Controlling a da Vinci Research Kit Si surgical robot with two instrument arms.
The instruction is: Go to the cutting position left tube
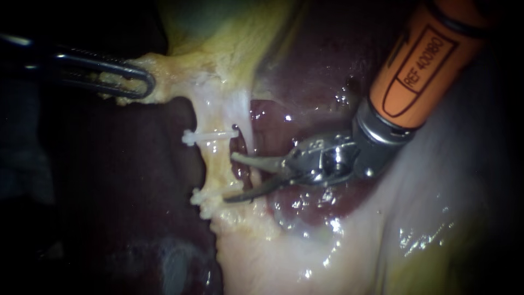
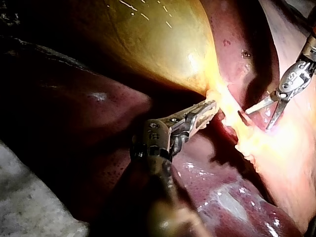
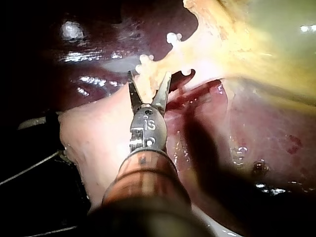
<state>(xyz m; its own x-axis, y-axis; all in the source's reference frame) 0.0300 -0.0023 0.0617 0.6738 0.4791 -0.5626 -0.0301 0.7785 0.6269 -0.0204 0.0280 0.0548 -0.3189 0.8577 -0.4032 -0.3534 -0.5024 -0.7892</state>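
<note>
A pale yellow tube (image 1: 217, 161) runs down from the gallbladder (image 1: 229, 33), carrying three white clips: an upper clip (image 1: 210, 135) and two close together lower down (image 1: 203, 196). My right instrument (image 1: 232, 177), on an orange shaft, has its blades open. The upper blade tip reaches the tube's right edge between the upper and lower clips, and the lower tip lies over the lower clips. In the right wrist view the open blades (image 3: 149, 76) straddle the pale tube (image 3: 148, 90). My left instrument (image 1: 134, 82) is shut on yellowish tissue at the gallbladder's neck, holding it leftward. The left wrist view also shows this grip (image 2: 205, 112).
Dark red liver (image 1: 305, 65) lies behind the tube and also to its left (image 1: 109, 191). Wet, pale fatty tissue (image 1: 355, 246) fills the lower right. In the left wrist view the gallbladder (image 2: 148, 44) bulges ahead of the jaws, and grey cloth (image 2: 29, 212) lies beside the shaft.
</note>
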